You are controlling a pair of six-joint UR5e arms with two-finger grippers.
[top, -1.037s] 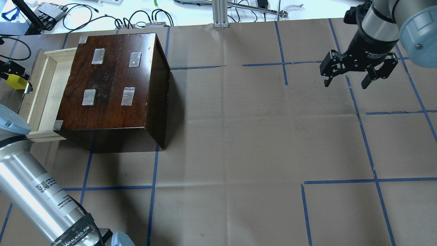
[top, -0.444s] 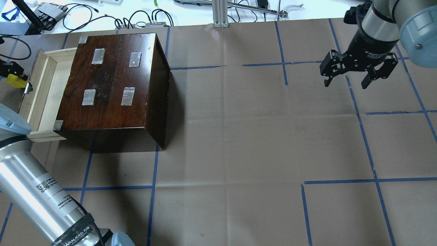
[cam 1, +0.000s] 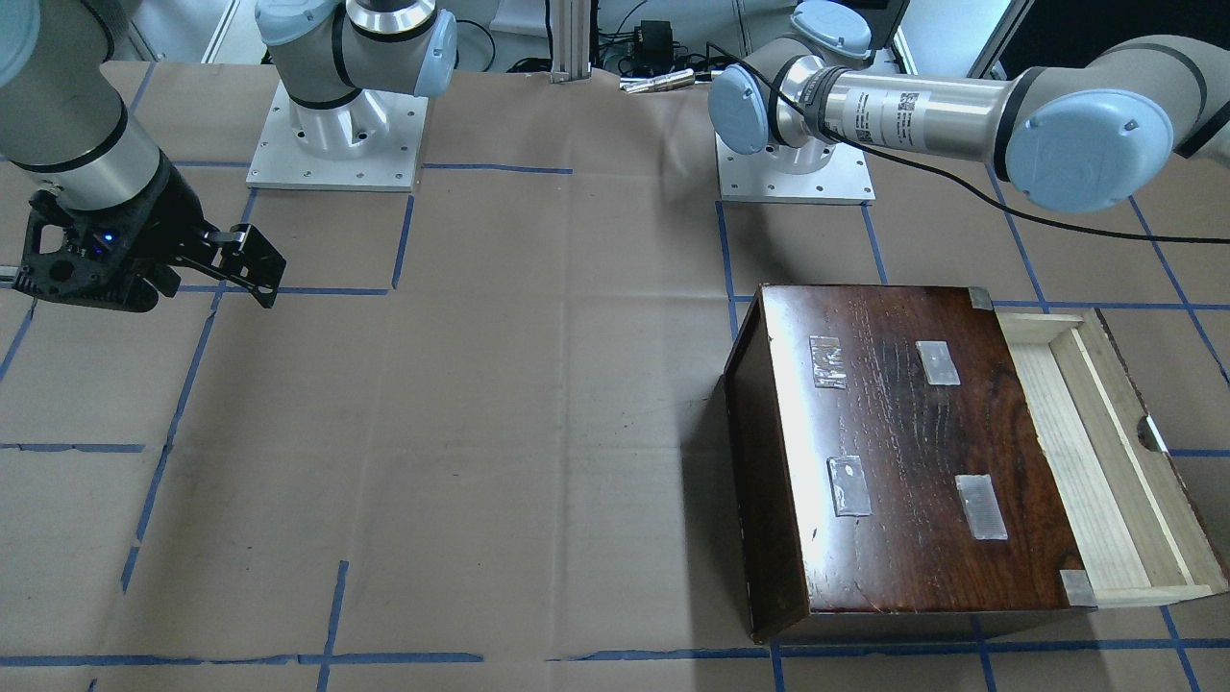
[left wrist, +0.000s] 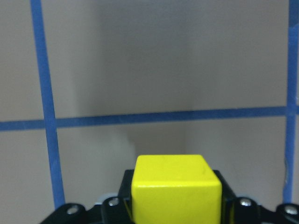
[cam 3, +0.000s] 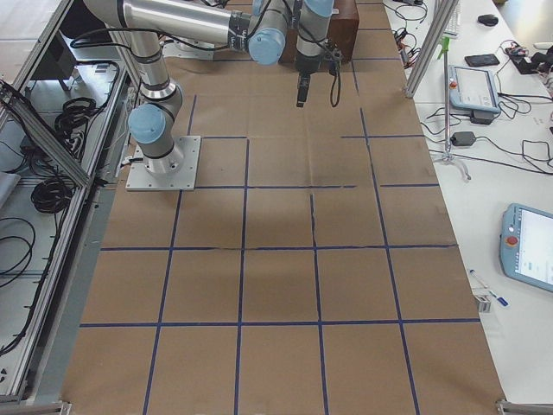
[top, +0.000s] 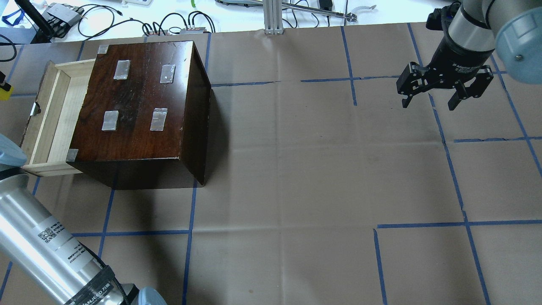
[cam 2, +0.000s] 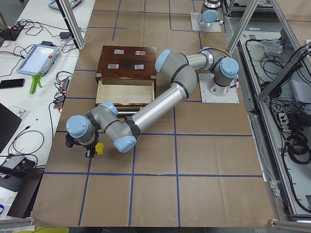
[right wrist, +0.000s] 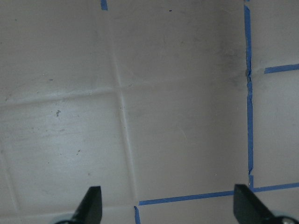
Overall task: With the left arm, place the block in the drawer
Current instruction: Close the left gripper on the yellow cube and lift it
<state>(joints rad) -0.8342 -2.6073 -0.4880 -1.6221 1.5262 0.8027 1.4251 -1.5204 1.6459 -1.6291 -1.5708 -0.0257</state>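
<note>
The yellow block (left wrist: 176, 189) is held between the fingers of my left gripper (left wrist: 176, 207), above brown paper and blue tape. In the overhead view only a sliver of the block (top: 4, 92) shows at the left edge, left of the drawer (top: 53, 118). The drawer stands pulled out of the dark-brown box (top: 139, 101) and looks empty. In the exterior left view the left gripper (cam 2: 90, 151) and the block (cam 2: 99, 148) are well in front of the open drawer (cam 2: 125, 92), apart from it. My right gripper (top: 429, 103) is open and empty at the far right.
Cables, small devices and an aluminium post (top: 273, 17) line the far table edge. Both arm bases (cam 1: 336, 144) stand on the robot's side. The left arm's forearm (top: 46, 250) crosses the near left corner. Blue tape lines grid the brown paper.
My left gripper has risen with the block, almost out of the overhead view. The right arm and the box have not moved.
</note>
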